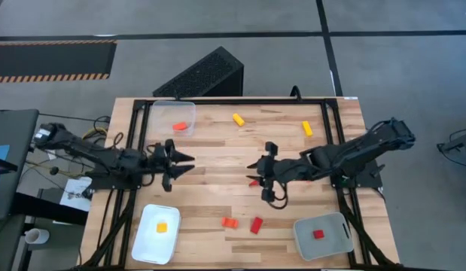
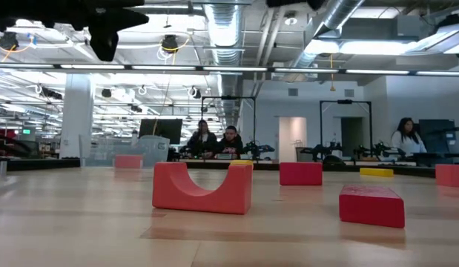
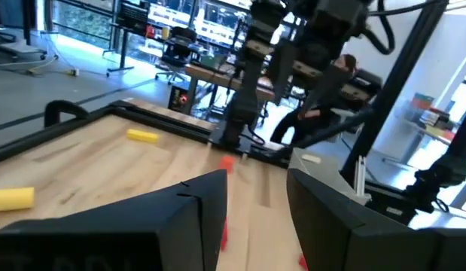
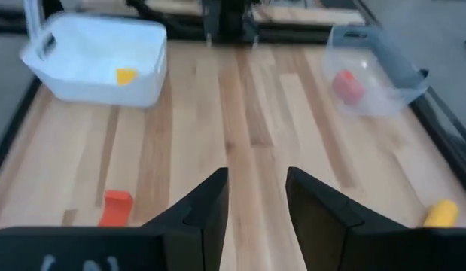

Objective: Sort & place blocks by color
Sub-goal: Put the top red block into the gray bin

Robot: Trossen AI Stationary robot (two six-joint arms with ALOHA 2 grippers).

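Note:
My left gripper (image 1: 186,161) hovers open over the table's left middle, and its wrist view shows open fingers (image 3: 255,203). My right gripper (image 1: 255,174) is open at the table's middle, empty in its own view (image 4: 255,199), high above a small red block (image 1: 254,182) (image 3: 226,163). Loose on the wood lie two yellow blocks (image 1: 238,119) (image 1: 307,128), an orange block (image 1: 229,222) (image 4: 116,207) and two red blocks (image 1: 257,225). A red arch block (image 2: 202,189) stands near the middle of the low view.
A white tray (image 1: 146,245) at the near left holds a yellow block (image 1: 162,227). A clear tray (image 1: 161,113) at the far left holds an orange-red block (image 1: 180,126). A grey tray (image 1: 334,242) at the near right holds a red block (image 1: 318,234). People sit in the room behind.

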